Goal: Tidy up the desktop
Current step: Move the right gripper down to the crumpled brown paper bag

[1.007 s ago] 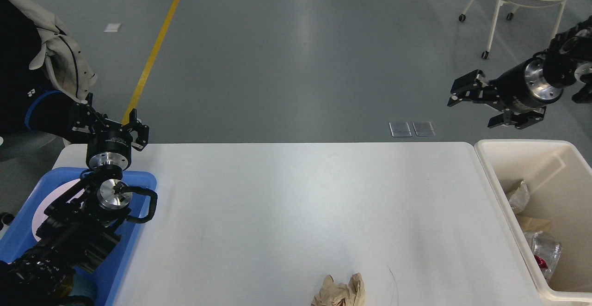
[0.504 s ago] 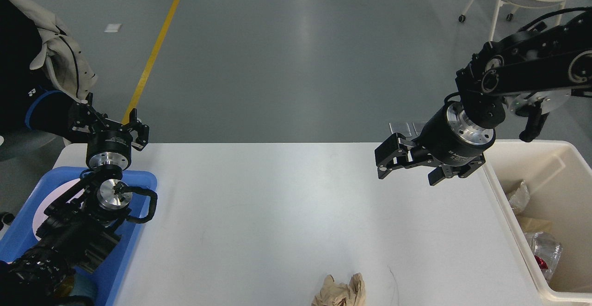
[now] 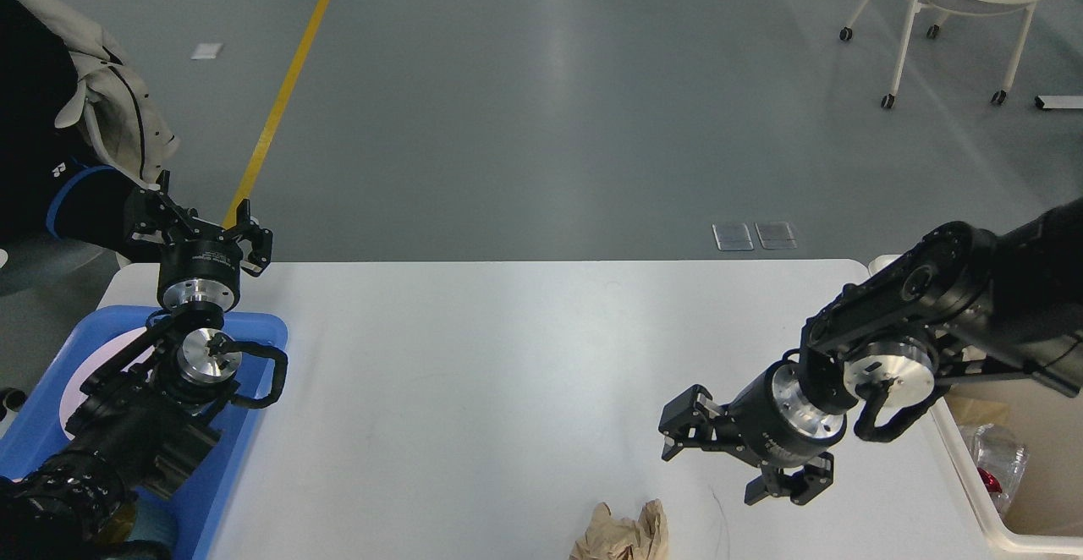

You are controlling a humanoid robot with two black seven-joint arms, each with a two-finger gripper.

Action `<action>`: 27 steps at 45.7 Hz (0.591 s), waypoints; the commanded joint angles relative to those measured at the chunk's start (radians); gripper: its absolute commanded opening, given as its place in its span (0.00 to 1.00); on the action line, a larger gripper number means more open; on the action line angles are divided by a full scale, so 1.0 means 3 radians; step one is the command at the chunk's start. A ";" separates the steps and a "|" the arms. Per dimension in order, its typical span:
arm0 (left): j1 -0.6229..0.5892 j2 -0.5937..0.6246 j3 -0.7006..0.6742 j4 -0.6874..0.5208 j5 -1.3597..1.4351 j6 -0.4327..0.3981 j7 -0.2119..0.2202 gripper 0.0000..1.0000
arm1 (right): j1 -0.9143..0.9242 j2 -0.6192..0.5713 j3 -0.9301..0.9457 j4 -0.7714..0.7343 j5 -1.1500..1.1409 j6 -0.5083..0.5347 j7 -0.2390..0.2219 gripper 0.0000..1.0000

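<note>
The white desktop (image 3: 508, 374) fills the lower half of the head view. A crumpled brown paper wad (image 3: 622, 535) lies at its near edge, right of centre. My right gripper (image 3: 712, 465) is open and empty, low over the desktop, just right of and above the wad, not touching it. My left gripper (image 3: 201, 226) is open and empty at the desktop's far left corner, above the far end of the blue tray (image 3: 254, 425).
A cream bin (image 3: 956, 458) stands against the desktop's right end and holds paper and plastic rubbish. A white disc lies in the blue tray under my left arm. Dark and beige clothing (image 3: 101, 112) is at the far left. A wheeled chair (image 3: 948, 2) stands far right.
My right arm has swung from above the bin, leftward and down toward me, to just beside the paper wad. Its jaws have stayed open. The left arm has not moved.
</note>
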 commanded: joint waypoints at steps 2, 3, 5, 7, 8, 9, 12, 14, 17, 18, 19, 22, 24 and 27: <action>0.0000 0.0000 0.0000 0.0000 0.0000 0.0000 0.0002 0.98 | -0.0528 0.0118 0.0184 -0.0027 0.0119 -0.0513 -0.0001 1.00; 0.0000 0.0000 0.0000 0.0000 0.0000 0.0000 0.0002 0.98 | -0.0600 0.0118 0.0215 -0.0032 0.0130 -0.0559 -0.0001 1.00; 0.0000 0.0000 0.0000 0.0000 0.0000 0.0000 0.0002 0.98 | -0.0753 0.0102 0.0286 -0.0037 0.0130 -0.0641 -0.0001 1.00; 0.0000 0.0000 0.0000 0.0000 0.0000 0.0000 0.0002 0.98 | -0.0820 0.0092 0.0322 -0.0037 0.0130 -0.0656 -0.0001 1.00; 0.0000 0.0000 0.0000 0.0000 0.0000 0.0000 0.0002 0.98 | -0.0846 0.0092 0.0333 -0.0037 0.0130 -0.0662 -0.0001 1.00; 0.0000 0.0000 0.0000 0.0000 0.0000 0.0000 -0.0003 0.98 | -0.0871 0.0087 0.0333 -0.0037 0.0130 -0.0677 -0.0001 1.00; 0.0000 0.0000 0.0000 0.0000 0.0000 0.0000 0.0002 0.98 | -0.0973 0.0092 0.0348 -0.0042 0.0140 -0.0702 0.0004 1.00; 0.0000 0.0000 0.0000 0.0000 0.0000 0.0000 -0.0003 0.98 | -0.1055 0.0092 0.0399 -0.0057 0.0170 -0.0748 0.0009 1.00; 0.0000 0.0000 0.0000 0.0000 -0.0005 0.0000 0.0002 0.98 | -0.1178 0.0092 0.0542 -0.0098 0.0303 -0.0917 0.0009 1.00; 0.0000 0.0000 0.0000 0.0000 0.0000 0.0000 0.0002 0.98 | -0.1214 0.0092 0.0588 -0.0098 0.0354 -0.0973 0.0009 1.00; 0.0000 0.0000 0.0000 0.0000 0.0000 0.0000 0.0002 0.98 | -0.1244 0.0092 0.0629 -0.0103 0.0405 -0.1019 0.0009 1.00; 0.0000 0.0000 0.0000 0.0000 0.0000 0.0000 0.0002 0.98 | -0.1301 0.0092 0.0691 -0.0103 0.0518 -0.1096 0.0014 1.00; 0.0000 0.0000 0.0000 0.0000 0.0000 0.0000 0.0002 0.98 | -0.1326 0.0092 0.0726 -0.0103 0.0564 -0.1111 0.0015 1.00; 0.0000 0.0000 0.0000 0.0000 0.0000 0.0000 0.0002 0.98 | -0.1362 0.0092 0.0783 -0.0108 0.0615 -0.1137 0.0020 1.00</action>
